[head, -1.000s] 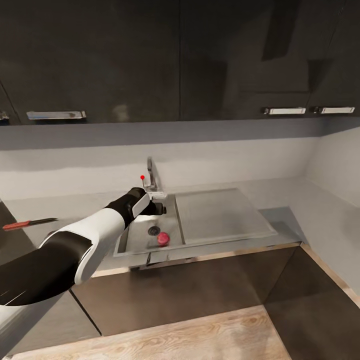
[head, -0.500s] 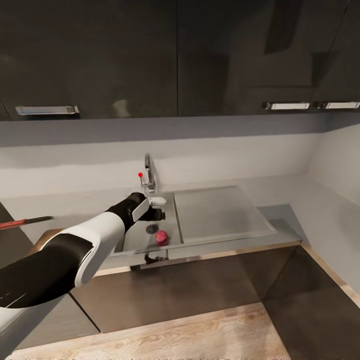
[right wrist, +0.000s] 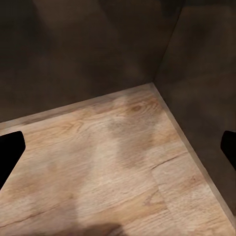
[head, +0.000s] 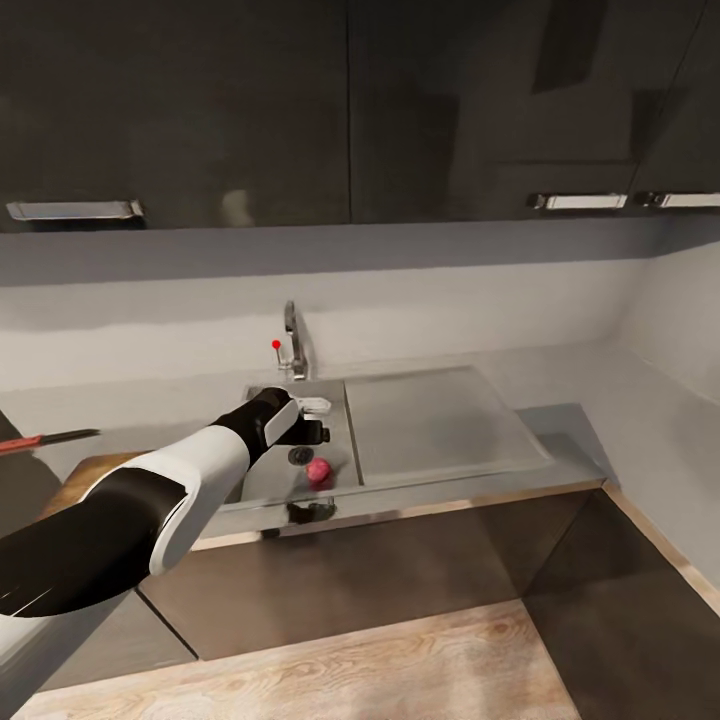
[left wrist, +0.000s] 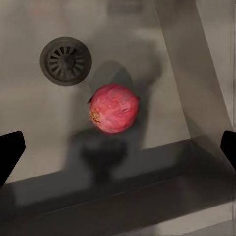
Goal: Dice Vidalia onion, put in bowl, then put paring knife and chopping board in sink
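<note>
Onion [left wrist: 114, 108] lies in sink [head: 265, 478] beneath wide-apart left claw [head: 318, 420].

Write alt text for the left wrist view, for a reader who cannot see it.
A pinkish-red Vidalia onion lies on the steel floor of the sink, beside the round drain and apart from it. The left gripper hangs open above it, with its dark fingertips at both edges of the picture, touching nothing.
</note>
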